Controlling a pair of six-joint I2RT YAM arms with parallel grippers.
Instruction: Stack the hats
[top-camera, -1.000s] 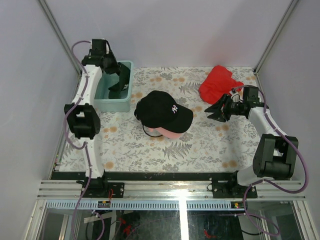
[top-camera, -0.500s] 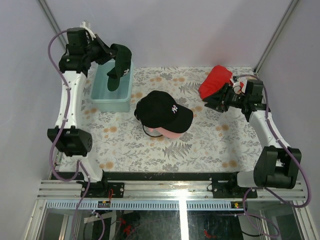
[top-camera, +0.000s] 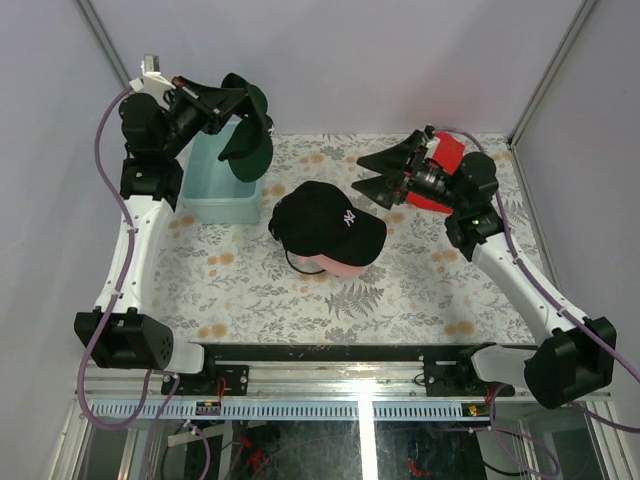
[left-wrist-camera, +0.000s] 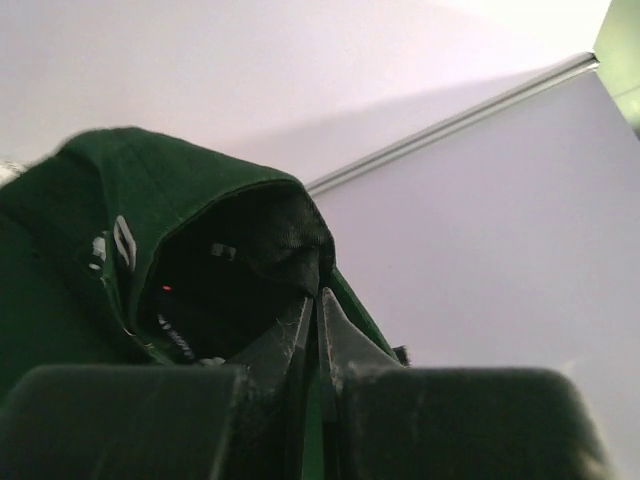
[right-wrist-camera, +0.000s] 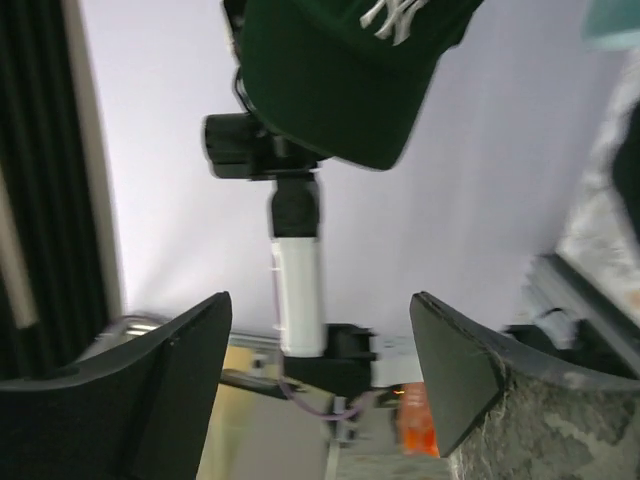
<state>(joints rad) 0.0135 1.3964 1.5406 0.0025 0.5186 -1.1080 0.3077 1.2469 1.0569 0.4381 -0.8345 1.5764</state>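
While the left gripper (top-camera: 232, 106) holds a dark green cap (top-camera: 250, 132) aloft at the upper left of the overhead frame, overlapping the far right corner of a mint-green tub (top-camera: 210, 195) in the picture, two more caps lie stacked at the centre of the flower-patterned table (top-camera: 420, 290). A black cap (top-camera: 322, 215) with a white logo on its front sits on top of a pink cap (top-camera: 342, 267), of which only a strip shows along the lower edge, beneath the black brim.

In the left wrist view the left gripper (left-wrist-camera: 316, 298) has its fingers (left-wrist-camera: 350, 345) pressed together to a thin slit, pinching the cloth at the rim of the dark green cap (left-wrist-camera: 60, 260), whose dark hollow faces the camera.

At the upper right of the overhead frame the right gripper (top-camera: 372, 173) hangs above the table with its jaws spread wide and nothing between them, pointing left towards the dark green cap. A red cloth (top-camera: 452, 150) lies just behind it. The right wrist view, past its own two spread fingers (right-wrist-camera: 150, 390), shows the dark green cap (right-wrist-camera: 330, 80) and its white logo at the top of the frame, well apart from the right gripper (right-wrist-camera: 320, 300).
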